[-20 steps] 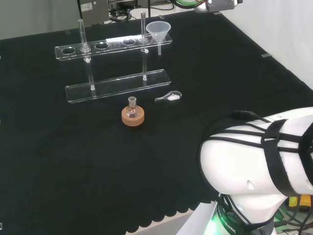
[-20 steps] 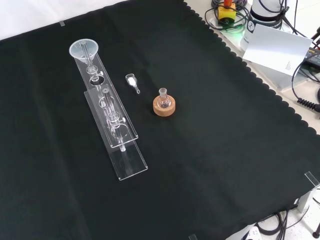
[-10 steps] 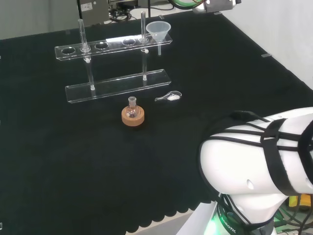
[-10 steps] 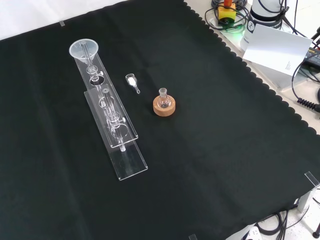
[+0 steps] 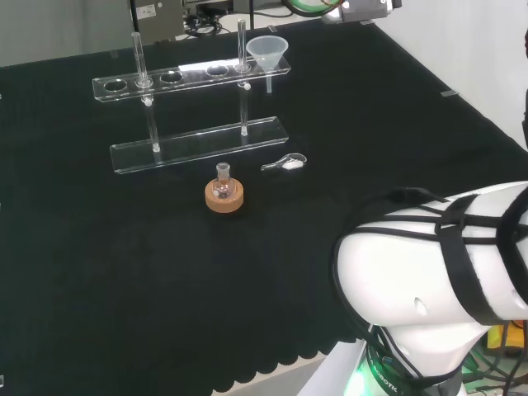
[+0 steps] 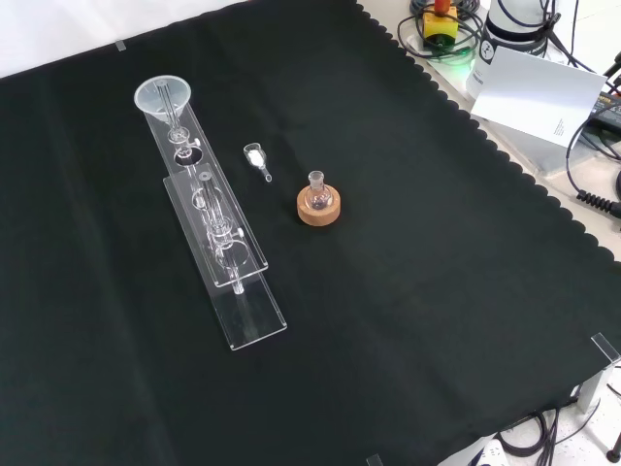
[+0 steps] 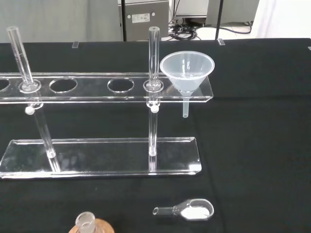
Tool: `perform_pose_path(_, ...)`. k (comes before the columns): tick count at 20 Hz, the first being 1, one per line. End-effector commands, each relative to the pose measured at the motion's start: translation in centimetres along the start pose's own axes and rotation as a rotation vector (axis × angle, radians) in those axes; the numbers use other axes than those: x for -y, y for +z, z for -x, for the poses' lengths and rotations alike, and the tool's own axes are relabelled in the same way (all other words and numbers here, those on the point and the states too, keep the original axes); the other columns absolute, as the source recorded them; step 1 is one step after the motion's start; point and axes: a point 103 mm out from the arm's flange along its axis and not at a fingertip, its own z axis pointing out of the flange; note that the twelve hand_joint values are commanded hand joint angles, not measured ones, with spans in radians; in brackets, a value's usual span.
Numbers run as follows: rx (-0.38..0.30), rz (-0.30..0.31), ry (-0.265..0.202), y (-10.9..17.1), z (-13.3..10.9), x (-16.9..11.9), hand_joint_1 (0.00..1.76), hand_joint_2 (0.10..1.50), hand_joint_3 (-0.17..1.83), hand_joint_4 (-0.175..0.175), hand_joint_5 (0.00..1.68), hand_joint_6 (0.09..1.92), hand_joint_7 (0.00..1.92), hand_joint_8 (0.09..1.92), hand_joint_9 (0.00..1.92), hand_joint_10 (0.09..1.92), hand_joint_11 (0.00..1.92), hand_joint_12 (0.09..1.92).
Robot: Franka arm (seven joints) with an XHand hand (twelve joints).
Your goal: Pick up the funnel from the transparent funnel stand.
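Lab bench setup. Black cloth (image 6: 408, 320) carries glassware: a clear stand (image 7: 102, 160) with a funnel (image 7: 187, 70), a small flask (image 6: 316, 186) on a cork ring (image 6: 318, 207). Cables and equipment (image 6: 441, 24) sit off the bench's far right corner in the front view.

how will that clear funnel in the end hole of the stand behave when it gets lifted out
The funnel looks like thin clear plastic or glass, so probably light and smooth, perhaps slippery. Its cone rests on the upper shelf of the transparent funnel stand with the stem hanging through, so it should lift straight up. Tilted, the stem might catch the hole; set down, it would likely roll.
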Motion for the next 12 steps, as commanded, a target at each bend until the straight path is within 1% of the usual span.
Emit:
perform_pose_path(1, 0.005, 0.026, -0.010, 1.7, 1.8, -2.9, 0.00, 1.25, 0.35, -0.006, 0.21, 0.09, 0.06, 0.43, 0.18, 0.65, 0.04, 1.40)
perform_pose_path(3, -0.001, -0.003, -0.020, 2.3, 2.4, -4.2, 0.05, 1.24, 0.33, -0.010, 0.24, 0.09, 0.12, 0.48, 0.23, 0.66, 0.07, 1.40)
perform_pose_path(7, -0.017, -0.023, -0.028, 3.4, 4.0, -7.7, 0.17, 1.17, 0.29, -0.012, 0.26, 0.09, 0.19, 0.55, 0.31, 0.67, 0.10, 1.40)
perform_pose_path(10, -0.028, -0.058, -0.022, 4.4, 5.2, -10.3, 0.24, 1.13, 0.28, -0.011, 0.26, 0.09, 0.21, 0.60, 0.34, 0.68, 0.12, 1.40)
perform_pose_path(12, -0.023, -0.065, -0.024, 4.9, 5.9, -11.9, 0.27, 1.10, 0.28, -0.009, 0.25, 0.09, 0.20, 0.62, 0.35, 0.68, 0.12, 1.41)
